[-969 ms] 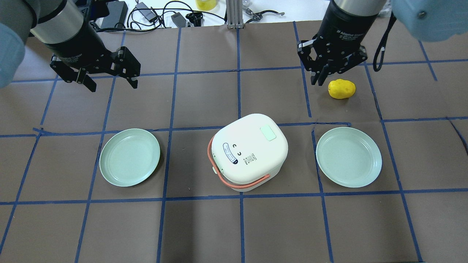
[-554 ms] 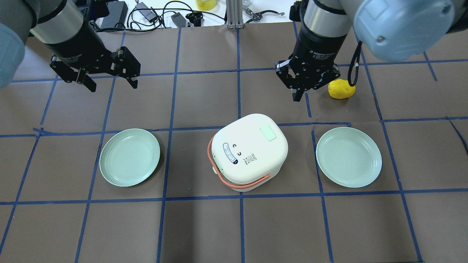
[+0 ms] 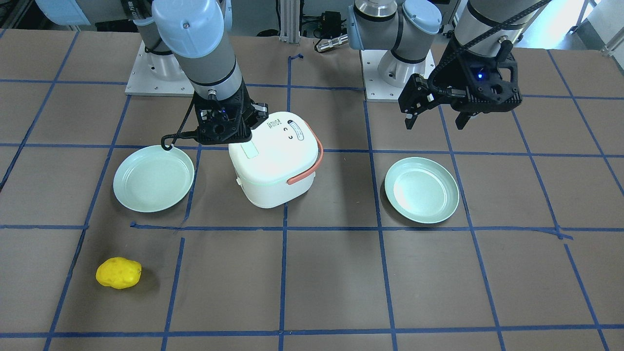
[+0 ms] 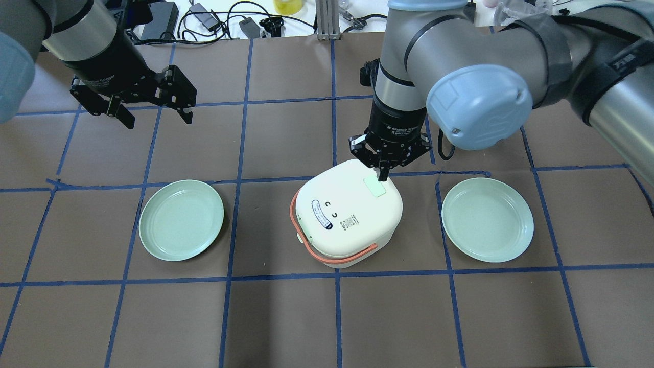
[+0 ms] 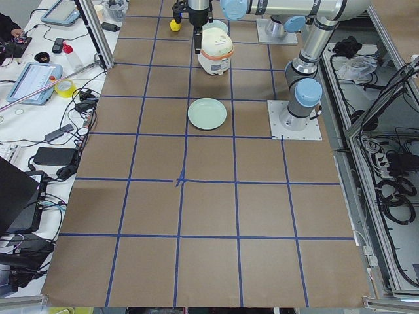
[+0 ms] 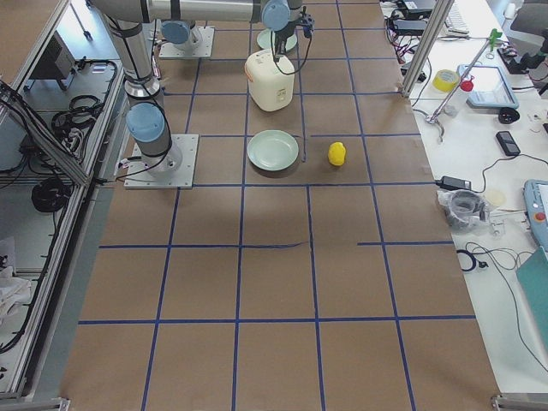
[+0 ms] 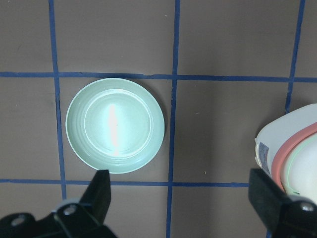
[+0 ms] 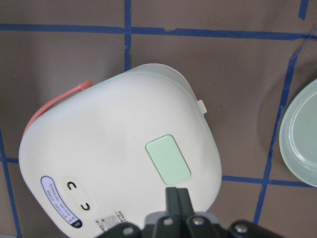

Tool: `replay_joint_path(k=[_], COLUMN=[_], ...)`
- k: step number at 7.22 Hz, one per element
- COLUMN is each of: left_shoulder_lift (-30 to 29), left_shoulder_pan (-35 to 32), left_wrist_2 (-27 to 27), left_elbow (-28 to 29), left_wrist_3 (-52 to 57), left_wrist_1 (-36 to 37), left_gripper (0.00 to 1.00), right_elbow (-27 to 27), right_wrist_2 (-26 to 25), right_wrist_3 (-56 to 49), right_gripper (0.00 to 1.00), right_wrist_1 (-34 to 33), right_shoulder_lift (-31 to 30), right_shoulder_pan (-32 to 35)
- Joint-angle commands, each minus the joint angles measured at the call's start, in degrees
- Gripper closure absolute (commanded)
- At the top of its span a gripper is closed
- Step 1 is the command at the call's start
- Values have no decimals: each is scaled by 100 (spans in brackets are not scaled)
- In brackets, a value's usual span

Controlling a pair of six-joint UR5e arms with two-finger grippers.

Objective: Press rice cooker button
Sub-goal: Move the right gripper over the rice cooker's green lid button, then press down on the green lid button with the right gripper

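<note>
Here, right jaws at button (image 4: 373, 188) edge.

One rice cooker (image 4: 349, 214), two green plates (image 4: 181, 220), one yellow potato (image 3: 118, 273), two hands (left hand (image 4: 159, 120); right hand (image 4: 382, 176))

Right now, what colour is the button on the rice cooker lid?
The button is pale mint green; right wrist view shows it best.

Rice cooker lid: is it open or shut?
Shut. The lid lies flat and flush on the white body, its green button facing up.
</note>
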Motion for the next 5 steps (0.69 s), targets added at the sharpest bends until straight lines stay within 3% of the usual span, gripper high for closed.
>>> replay_joint_path(k=[1, 5], left_shoulder_lift=[0, 0], left_shoulder_pan=[0, 0], left_wrist_2=[0, 0], left_elbow=[0, 0], left_wrist_3=[-8, -8], left_wrist_1=[0, 0], left_gripper=[0, 0], right_elbow=[202, 264], right_wrist_2=[0, 0], right_wrist_3=[-11, -28], right_gripper=[100, 100], right_wrist_1=[-221, -530], right_shoulder_lift=[9, 176], right_shoulder_pan=[19, 19])
